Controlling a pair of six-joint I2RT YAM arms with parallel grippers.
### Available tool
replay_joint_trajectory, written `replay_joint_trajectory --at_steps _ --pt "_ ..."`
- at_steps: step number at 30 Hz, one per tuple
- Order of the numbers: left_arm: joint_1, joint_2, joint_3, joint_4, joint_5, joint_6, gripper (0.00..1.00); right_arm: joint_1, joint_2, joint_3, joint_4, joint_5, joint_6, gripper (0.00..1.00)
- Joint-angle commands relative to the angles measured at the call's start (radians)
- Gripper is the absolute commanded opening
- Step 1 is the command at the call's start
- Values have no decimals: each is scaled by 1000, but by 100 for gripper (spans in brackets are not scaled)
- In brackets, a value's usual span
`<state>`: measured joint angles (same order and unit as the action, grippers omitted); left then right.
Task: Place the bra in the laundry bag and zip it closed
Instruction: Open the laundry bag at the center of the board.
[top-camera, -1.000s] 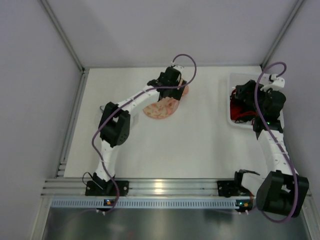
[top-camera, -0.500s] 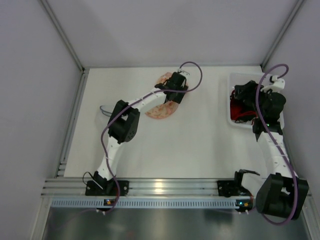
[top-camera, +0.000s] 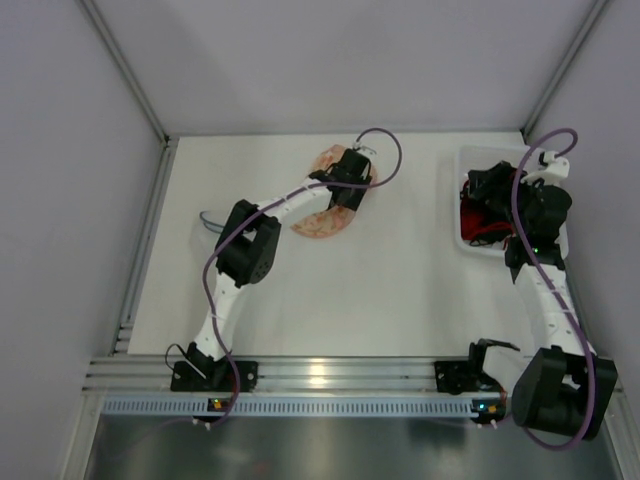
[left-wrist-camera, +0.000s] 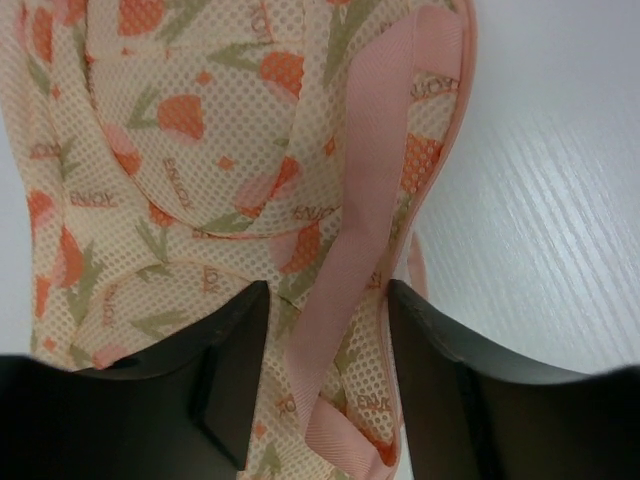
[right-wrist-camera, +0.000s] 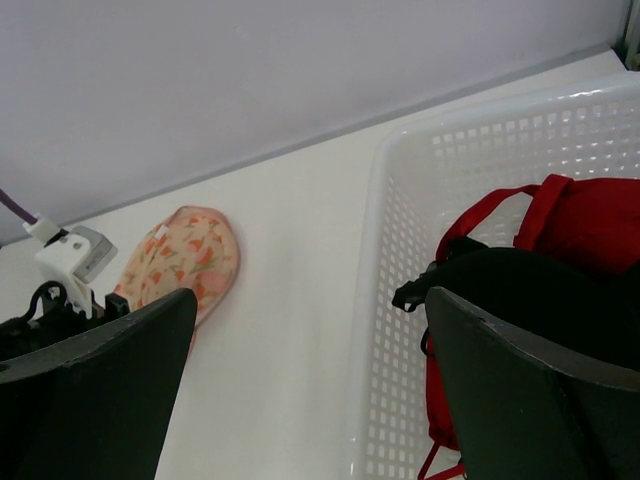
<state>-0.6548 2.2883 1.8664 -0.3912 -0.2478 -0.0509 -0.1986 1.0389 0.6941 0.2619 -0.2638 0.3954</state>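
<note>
Low over the laundry bag (left-wrist-camera: 210, 170), the left gripper (left-wrist-camera: 327, 385), partly spread, with the two dark fingers (left-wrist-camera: 232, 375) apart. Between them, a pink band (left-wrist-camera: 365, 250) of the bag, running up and away from the fingertips toward the bag's edge. No flat pinch on it. Contact of the inner finger sides with the cloth: cannot tell. Ahead of the fingers, pale peach mesh with orange flowers and green leaves, lying on the white table (left-wrist-camera: 560, 200). To the right of the fingers, bare table. From above, the same gripper (top-camera: 345, 188) right on top of the bag (top-camera: 318, 224), with one part of the bag on its far side and a bigger part on its near left side.

Over the left wall of a white basket (right-wrist-camera: 400, 330), the right gripper (right-wrist-camera: 310, 400), spread wide and holding nothing. Inside the basket, ahead of its right finger, the red bra (right-wrist-camera: 590, 215), with a thin red strap bending toward the gripper. Just before the bra and touching it, a black item (right-wrist-camera: 500, 275) of unclear kind. Bra not lifted, lying in the basket, not in the bag. Far to the left of this gripper, well apart from the basket, the laundry bag on the table.
</note>
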Motion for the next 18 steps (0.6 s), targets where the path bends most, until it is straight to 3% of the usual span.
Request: replay_joint_trajectory --at_steps 1,2,5,6,7,12,18 --pt "6 -23 -30 46 15 -26 52 4 -20 10 45 0 8 99" --pt "7 -32 -38 51 19 -27 41 4 -20 12 45 1 13 99" --pt "7 -38 -52 66 28 -30 27 4 -20 7 48 -6 19 99" --pt "7 -39 -55 64 28 -32 8 4 -17 7 49 -12 20 99" --pt "6 -39 -56 66 28 -38 0 5 -17 -1 51 -12 22 99" --pt "6 -73 -67 63 50 -64 0 4 -23 -7 43 -9 17 99" --pt "-3 -236 -88 77 202 -231 0 7 -25 -15 42 -60 28 99"
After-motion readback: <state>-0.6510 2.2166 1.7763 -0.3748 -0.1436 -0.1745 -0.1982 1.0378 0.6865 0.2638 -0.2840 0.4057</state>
